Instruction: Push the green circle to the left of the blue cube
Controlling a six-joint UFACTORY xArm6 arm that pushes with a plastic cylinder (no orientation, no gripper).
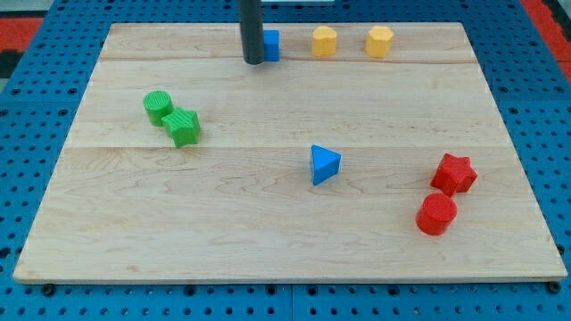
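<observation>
My dark straight rod comes down from the view's top edge, where its upper part is cut off, and my tip (253,61) rests on the pale wooden desk (285,241) near the top edge of the board. The rod hides the left part of the blue plastic cube (271,45), so only the cube's right side shows, and I cannot tell whether the tip touches it or just stands beside it. The tool is a plain rod with nothing to spread or pinch, and it holds nothing. The green plastic circle (158,107) sits well apart from the tip, toward the view's left, touching or just beside a green plastic star-like block (183,127) at its lower right. To the right of the cube, along the top, stand two yellow plastic blocks, one (324,41) near the cube and one (379,41) further right; their exact shape is hard to make out, perhaps hexagonal. A blue plastic triangle (324,164) lies near the middle. At the lower right a red plastic star (453,174) sits just above a red plastic cylinder (436,214). No containers are on the desk.
</observation>
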